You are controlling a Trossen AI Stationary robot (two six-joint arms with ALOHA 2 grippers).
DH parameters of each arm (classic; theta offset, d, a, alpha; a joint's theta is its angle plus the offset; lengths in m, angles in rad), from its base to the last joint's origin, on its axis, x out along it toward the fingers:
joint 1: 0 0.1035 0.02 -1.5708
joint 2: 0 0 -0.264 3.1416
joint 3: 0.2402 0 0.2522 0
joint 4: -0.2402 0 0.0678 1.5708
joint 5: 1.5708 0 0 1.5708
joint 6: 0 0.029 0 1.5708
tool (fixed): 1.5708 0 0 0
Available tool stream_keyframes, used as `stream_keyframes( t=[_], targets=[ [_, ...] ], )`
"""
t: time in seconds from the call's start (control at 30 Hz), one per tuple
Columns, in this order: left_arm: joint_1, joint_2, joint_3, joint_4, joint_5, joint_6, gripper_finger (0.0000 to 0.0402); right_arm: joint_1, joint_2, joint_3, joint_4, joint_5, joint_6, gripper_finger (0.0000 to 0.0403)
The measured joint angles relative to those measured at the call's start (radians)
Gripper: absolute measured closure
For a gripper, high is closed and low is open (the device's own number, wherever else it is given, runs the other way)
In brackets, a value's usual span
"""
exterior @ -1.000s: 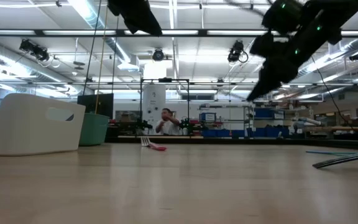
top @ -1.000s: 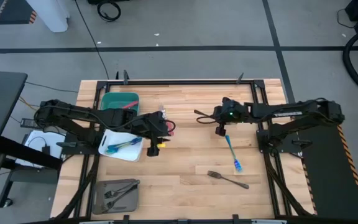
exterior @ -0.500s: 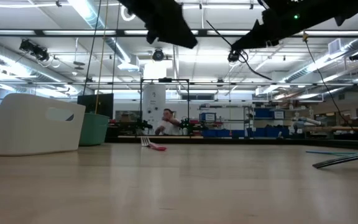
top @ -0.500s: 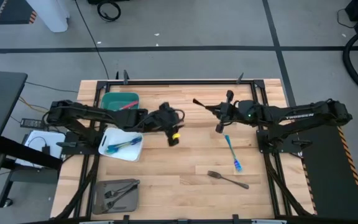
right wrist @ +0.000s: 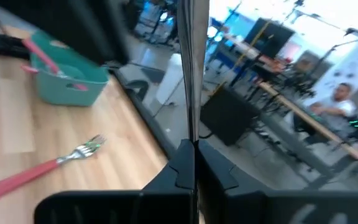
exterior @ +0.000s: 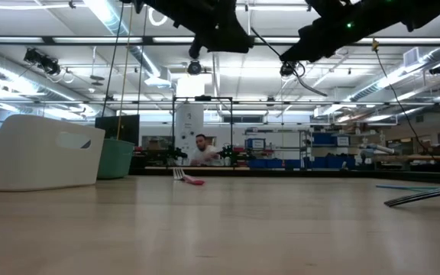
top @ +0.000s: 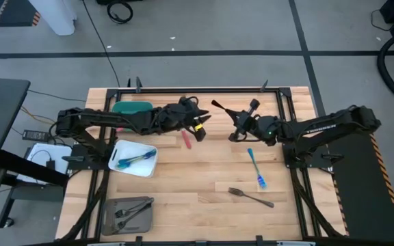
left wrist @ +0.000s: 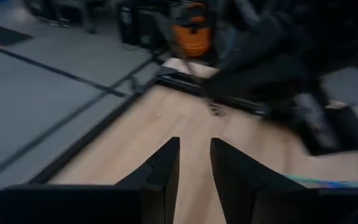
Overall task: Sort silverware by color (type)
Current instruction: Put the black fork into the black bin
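Note:
My right gripper (top: 232, 131) hovers over the middle of the table, shut on a slim dark grey utensil (top: 222, 111) that sticks out toward the far left. My left gripper (top: 200, 125) is open and holds nothing; it hangs close by, facing the right one, above and beyond a red-handled fork (top: 187, 139) lying flat on the wood. A blue-handled utensil (top: 255, 167) and a dark grey fork (top: 250, 197) lie flat on the right half. In the left wrist view the open fingers (left wrist: 194, 165) frame bare wood. My right gripper pinches the dark utensil's thin shaft (right wrist: 190, 134) between its two fingers (right wrist: 213, 171). They come nearly level from the table's right. The utensil is lifted clear of the table, its long free end (right wrist: 188, 50) rising past the fingertips. Which end is gripped does not show.
A green bin (top: 132, 107) with a red utensil stands at the far left, partly under my left arm. A white bin (top: 134, 157) holds blue utensils, and a grey bin (top: 128, 212) near the front left holds dark ones. A black frame rail (top: 204, 89) edges the table.
My left gripper has swung from over the bare table right of the white bin toward the table's right and far side and tipped up from pointing down to nearly level. My right gripper has risen and tipped up toward level with the dark utensil, whose free end has swung toward the far edge.

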Motion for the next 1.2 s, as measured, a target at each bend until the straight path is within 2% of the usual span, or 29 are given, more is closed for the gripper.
stream_keyframes(
  t=[0.1,0.57,0.83,1.2],
  targets=[
    [0.004,0.000,0.000,0.020,0.055,-0.023,0.0301,0.019,0.018,0.001,0.087,0.032,-0.035,0.0396],
    [0.001,0.000,0.000,0.190,0.058,-0.056,0.0301,0.065,0.047,0.001,0.250,0.024,-0.086,0.0396],
    [0.004,0.000,0.000,0.235,0.055,-0.074,0.0301,0.064,0.084,0.000,0.313,0.041,-0.143,0.0396],
    [0.021,0.000,0.000,0.274,0.044,-0.074,0.0301,0.065,0.085,0.000,0.318,0.014,-0.141,0.0396]
  ],
)
